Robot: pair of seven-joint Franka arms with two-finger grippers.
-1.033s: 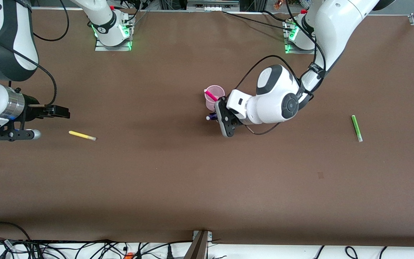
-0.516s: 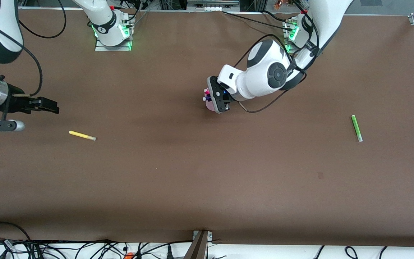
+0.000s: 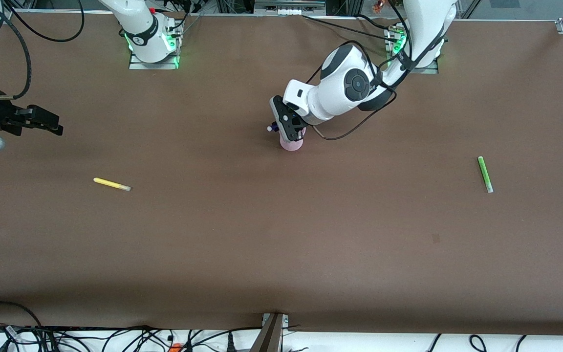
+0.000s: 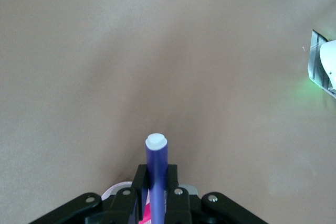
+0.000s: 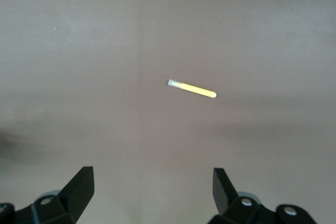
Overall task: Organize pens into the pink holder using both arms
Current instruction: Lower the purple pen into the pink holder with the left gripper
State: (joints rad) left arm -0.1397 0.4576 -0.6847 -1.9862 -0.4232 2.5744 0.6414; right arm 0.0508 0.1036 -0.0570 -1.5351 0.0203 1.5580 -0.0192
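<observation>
My left gripper [image 3: 281,128] is shut on the purple pen [image 3: 272,128] and hangs over the pink holder [image 3: 292,144], hiding most of it. In the left wrist view the purple pen [image 4: 157,166] stands between the fingers of the left gripper [image 4: 156,179], whitish tip up. The holder's rim [image 4: 113,190] and the magenta pen [image 4: 144,216] inside it show just below. My right gripper [image 3: 49,124] is open and empty over the right arm's end of the table. The yellow pen [image 3: 111,184] lies flat, nearer the front camera; it also shows in the right wrist view [image 5: 192,88], ahead of the right gripper [image 5: 152,182]. The green pen [image 3: 484,174] lies at the left arm's end.
The brown table [image 3: 281,234] carries only the pens and the holder. The arm bases [image 3: 153,46] stand along its farthest edge. Cables [image 3: 115,337] run along the edge nearest the front camera.
My left gripper has carried the purple pen from beside the holder to over it. My right gripper has drawn back from the yellow pen toward the table's end.
</observation>
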